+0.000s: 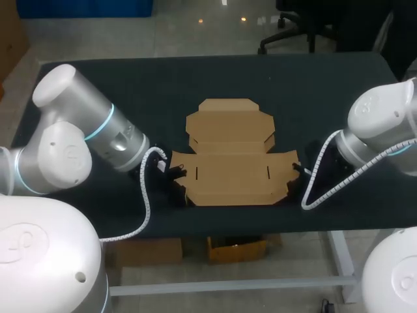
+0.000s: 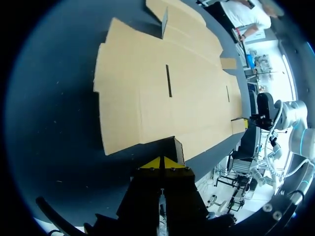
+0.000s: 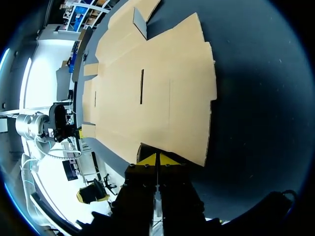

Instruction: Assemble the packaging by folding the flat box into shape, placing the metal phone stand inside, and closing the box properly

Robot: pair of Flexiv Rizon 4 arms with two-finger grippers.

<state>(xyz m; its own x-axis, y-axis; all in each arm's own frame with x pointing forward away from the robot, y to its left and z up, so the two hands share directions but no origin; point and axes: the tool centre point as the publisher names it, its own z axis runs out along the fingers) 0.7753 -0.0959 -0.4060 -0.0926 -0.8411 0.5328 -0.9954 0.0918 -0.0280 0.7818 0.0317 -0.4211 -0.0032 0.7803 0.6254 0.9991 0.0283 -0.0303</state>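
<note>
So you've got one table point(image 1: 98, 85), one box, two arms and two grippers.

Starting at the left, your left arm point(image 1: 85, 137) comes in low over the dark table, and the left gripper point(image 2: 162, 163) sits right at the left end of the box. Its two yellow tips are pressed together with just a hairline between them. A small flap of cardboard stands up right beside the tips. You can't tell whether any cardboard is actually caught between them.

In the middle is the single box point(image 1: 231, 163), cardboard and mostly lying flat on the table. Its lid part points away from the robot. You can count two narrow slits point(image 1: 196, 173) in the main panel, one near each end.

Over on the right, your right arm point(image 1: 384, 130) mirrors the left one. The right gripper point(image 3: 157, 160) is also squeezed closed, with its yellow tips touching the right end of the box.
</note>
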